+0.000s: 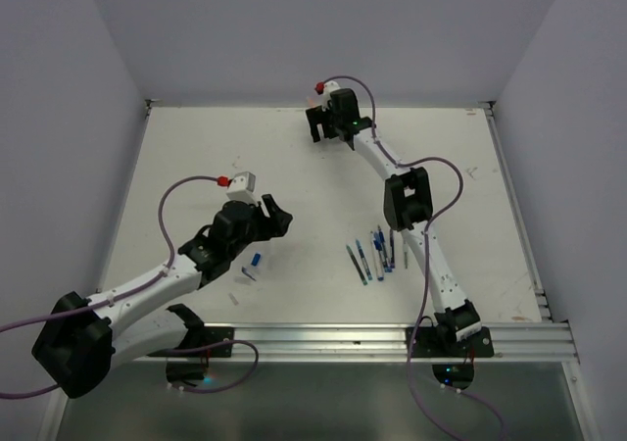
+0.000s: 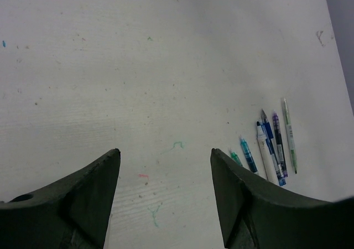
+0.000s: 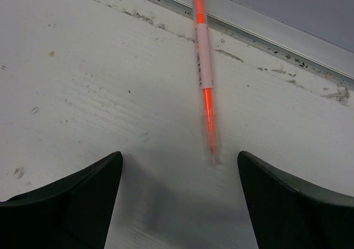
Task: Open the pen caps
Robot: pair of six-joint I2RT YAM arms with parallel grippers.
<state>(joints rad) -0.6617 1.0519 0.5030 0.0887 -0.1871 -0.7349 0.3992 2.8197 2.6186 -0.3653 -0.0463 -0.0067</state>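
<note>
Pen caps point(image 1: 256, 259): light, small, slick plastic; pinch cap sides, pull along pen axis. Left gripper point(image 2: 163, 152) and right gripper point(image 3: 180, 155) both wide, empty; orange pen point(image 3: 203, 55) at right's 12 o'clock.

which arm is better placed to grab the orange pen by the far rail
Right. The right gripper stands open with the orange pen just ahead of it. The left gripper is over the middle of the table, well away.

Orange pen point(image 3: 203, 66) blurry w/ top cropped.
</note>
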